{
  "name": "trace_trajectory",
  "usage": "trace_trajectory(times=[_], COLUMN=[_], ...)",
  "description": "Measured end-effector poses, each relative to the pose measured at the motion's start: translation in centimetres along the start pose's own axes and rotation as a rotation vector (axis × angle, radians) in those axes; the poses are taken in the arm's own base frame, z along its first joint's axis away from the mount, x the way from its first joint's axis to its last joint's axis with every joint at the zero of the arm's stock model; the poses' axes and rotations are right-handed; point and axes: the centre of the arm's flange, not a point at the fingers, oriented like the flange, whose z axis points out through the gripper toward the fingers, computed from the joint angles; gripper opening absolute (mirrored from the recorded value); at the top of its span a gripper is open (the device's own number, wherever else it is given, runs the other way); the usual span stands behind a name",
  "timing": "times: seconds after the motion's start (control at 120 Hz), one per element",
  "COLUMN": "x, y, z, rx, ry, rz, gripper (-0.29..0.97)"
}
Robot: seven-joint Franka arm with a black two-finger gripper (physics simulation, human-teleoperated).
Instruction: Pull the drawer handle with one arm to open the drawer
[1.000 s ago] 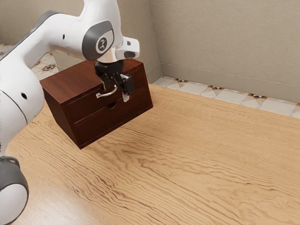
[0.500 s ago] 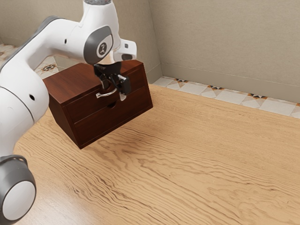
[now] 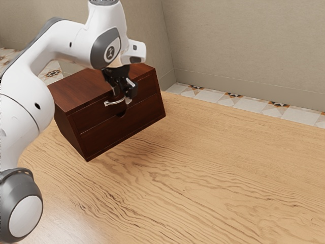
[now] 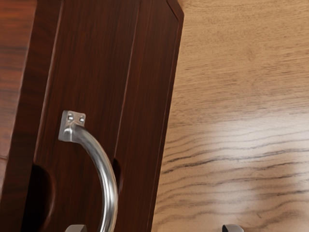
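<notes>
Drawer handle point(image 3: 116, 101): 1, a curved metal bar on the upper drawer point(image 3: 91, 113), whose front sits flush, not pulled out. Lower drawer point(image 3: 127, 124): 1, also flush. Both belong to 1 dark wooden cabinet point(image 3: 81, 89), standing on the tabletop point(image 3: 213, 162) near its far corner, at the exterior view's left. Pincer point(image 3: 127, 93): 1, black, at the handle's end nearer the exterior view's right, spread wide. Wrist view: handle point(image 4: 99, 164) runs from its screwed mount down between 2 fingertips point(image 4: 231, 228), close to one and well apart from the other; contact cannot be told. 2 dark cut-outs show in the drawer fronts beside the handle. White arm point(image 3: 61, 40): 1. Beyond the tabletop: patterned floor tiles point(image 3: 254, 104) and a beige wall point(image 3: 244, 40).
</notes>
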Motion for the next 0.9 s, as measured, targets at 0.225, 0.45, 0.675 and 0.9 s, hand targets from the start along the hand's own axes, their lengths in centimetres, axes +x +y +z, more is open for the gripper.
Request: trace_trajectory(times=[0.225,0.45,0.675,0.9], x=[0.3,0.6,0.5,0.5], y=[-0.4,-0.6,-1.6,-1.5], z=[1.2,1.8,2.9,3.3], rx=[0.015,0.024,0.029,0.023], ry=[-0.004,0.003,0.002,0.000], rz=[0.010,0.024,0.021,0.031], gripper=[0.28,0.23,0.20,0.04])
